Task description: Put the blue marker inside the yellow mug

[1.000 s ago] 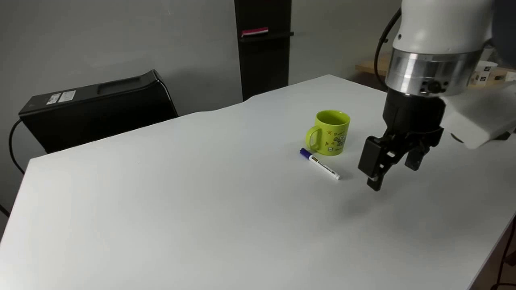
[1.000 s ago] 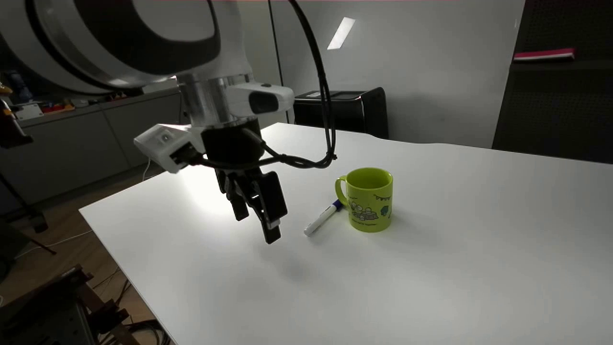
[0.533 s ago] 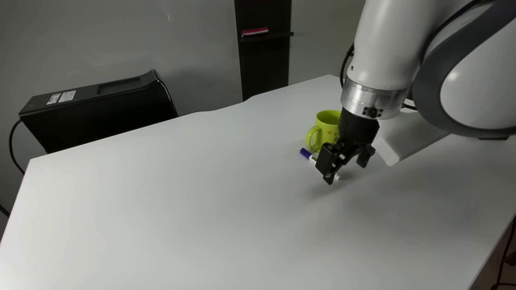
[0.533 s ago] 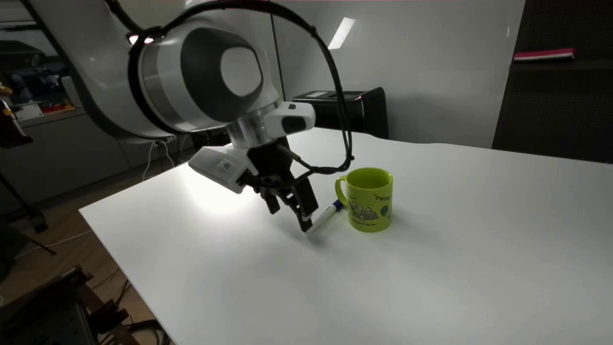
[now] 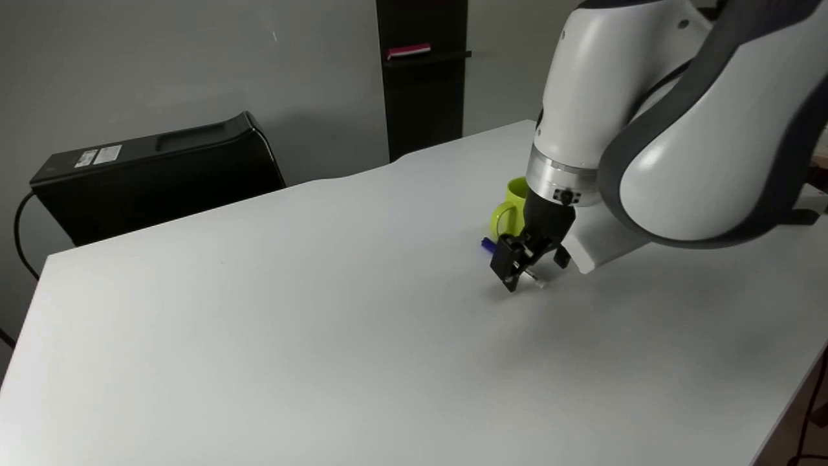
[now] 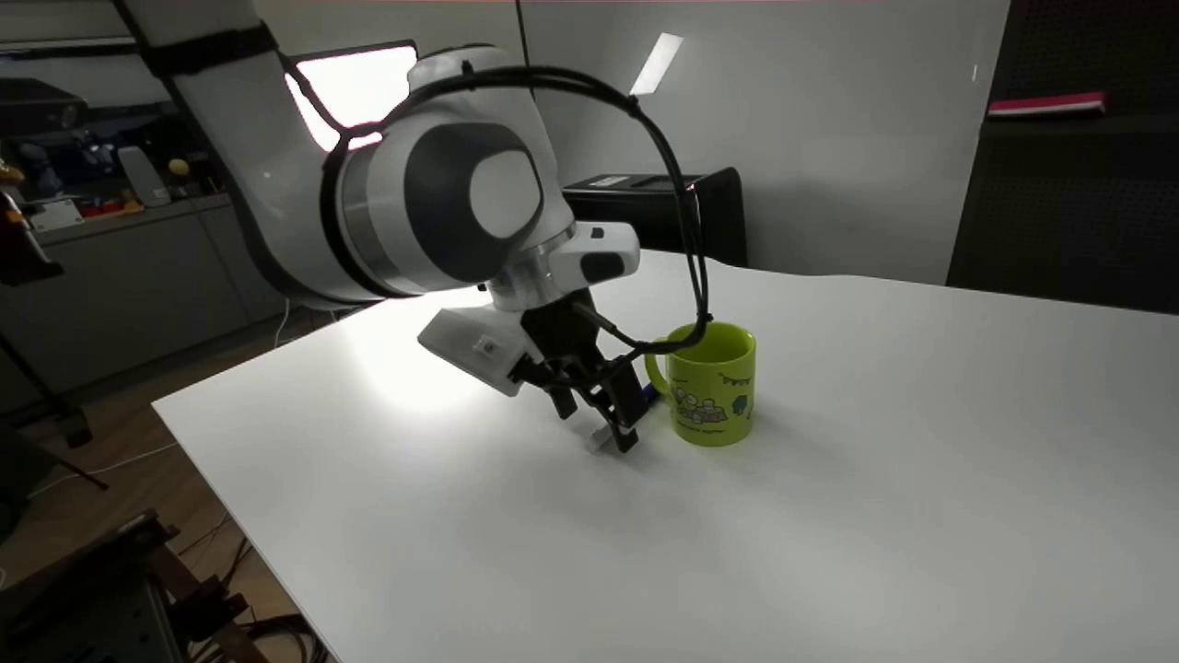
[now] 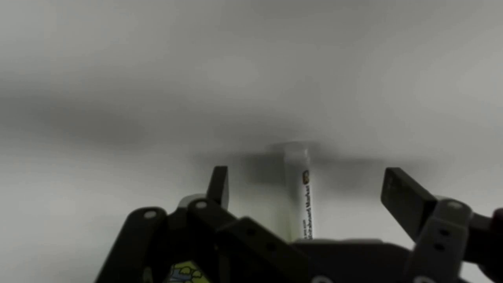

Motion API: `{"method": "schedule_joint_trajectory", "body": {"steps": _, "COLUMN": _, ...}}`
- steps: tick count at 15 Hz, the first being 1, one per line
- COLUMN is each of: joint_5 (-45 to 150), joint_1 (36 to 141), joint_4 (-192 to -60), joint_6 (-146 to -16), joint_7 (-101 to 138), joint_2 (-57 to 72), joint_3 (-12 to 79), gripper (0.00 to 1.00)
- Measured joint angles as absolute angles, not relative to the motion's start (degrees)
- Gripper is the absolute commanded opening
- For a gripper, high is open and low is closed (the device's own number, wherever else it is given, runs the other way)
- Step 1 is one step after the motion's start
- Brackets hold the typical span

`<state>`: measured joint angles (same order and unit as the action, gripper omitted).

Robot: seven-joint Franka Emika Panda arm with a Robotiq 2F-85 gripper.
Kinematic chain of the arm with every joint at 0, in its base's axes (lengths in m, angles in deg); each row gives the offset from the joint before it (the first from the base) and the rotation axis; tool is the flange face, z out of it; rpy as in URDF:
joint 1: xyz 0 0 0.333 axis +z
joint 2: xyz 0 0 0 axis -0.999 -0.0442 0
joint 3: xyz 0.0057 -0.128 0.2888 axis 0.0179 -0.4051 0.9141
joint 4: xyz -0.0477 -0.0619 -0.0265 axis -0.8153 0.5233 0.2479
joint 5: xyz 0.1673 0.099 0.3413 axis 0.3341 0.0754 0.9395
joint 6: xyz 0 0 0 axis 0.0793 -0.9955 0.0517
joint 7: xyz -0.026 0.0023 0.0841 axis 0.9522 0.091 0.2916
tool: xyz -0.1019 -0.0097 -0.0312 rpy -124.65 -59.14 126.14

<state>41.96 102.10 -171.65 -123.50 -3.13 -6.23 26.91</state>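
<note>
The blue marker [image 5: 534, 277] lies flat on the white table, with its white barrel partly behind my gripper and its dark blue cap showing beyond it. In an exterior view its white end [image 6: 600, 439] shows below the fingers. The yellow mug [image 6: 710, 398] stands upright beside the cap end; in an exterior view the arm partly covers the mug [image 5: 510, 219]. My gripper [image 7: 302, 177] is open, low over the table, its two fingers apart on either side of the marker's barrel [image 7: 304, 200]. A corner of the mug [image 7: 187, 272] shows at the bottom of the wrist view.
A black box-like device [image 5: 162, 175] stands behind the table's far edge. A black panel [image 5: 424, 97] with a red and white item on its ledge is at the wall. The white table [image 6: 829, 534] extends around the mug. A cable loop [image 6: 691, 230] hangs from the arm near the mug.
My open gripper has moved across and down from beside the marker to over its barrel. The arm now hides more of the mug in an exterior view. The marker and mug have not moved.
</note>
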Motion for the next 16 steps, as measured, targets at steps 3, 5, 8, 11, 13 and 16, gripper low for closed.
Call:
{"method": "schedule_joint_trajectory", "body": {"steps": 3, "joint_5": 46.8, "joint_1": 104.8, "joint_4": -170.4, "joint_6": -123.6, "joint_7": 0.1, "joint_2": -7.4, "joint_3": 24.0, "gripper": 0.67}}
{"method": "schedule_joint_trajectory", "body": {"steps": 5, "joint_5": 48.8, "joint_1": 105.7, "joint_4": -169.9, "joint_6": -123.5, "joint_7": 1.2, "joint_2": -8.0, "joint_3": 23.0, "gripper": 0.51}}
{"method": "schedule_joint_trajectory", "body": {"steps": 8, "joint_5": 51.0, "joint_1": 106.0, "joint_4": -169.4, "joint_6": -123.4, "joint_7": 2.4, "joint_2": -8.6, "joint_3": 22.9, "gripper": 0.31}}
{"method": "schedule_joint_trajectory", "body": {"steps": 11, "joint_5": 52.6, "joint_1": 105.9, "joint_4": -168.9, "joint_6": -123.2, "joint_7": 3.0, "joint_2": -8.6, "joint_3": 22.9, "gripper": 0.12}}
{"method": "schedule_joint_trajectory", "body": {"steps": 13, "joint_5": 53.5, "joint_1": 105.9, "joint_4": -168.5, "joint_6": -122.2, "joint_7": 3.1, "joint_2": -8.6, "joint_3": 22.7, "gripper": 0.01}}
{"method": "schedule_joint_trajectory", "body": {"steps": 16, "joint_5": 54.3, "joint_1": 106.7, "joint_4": -167.0, "joint_6": -117.0, "joint_7": 2.5, "joint_2": -8.6, "joint_3": 20.9, "gripper": 0.05}}
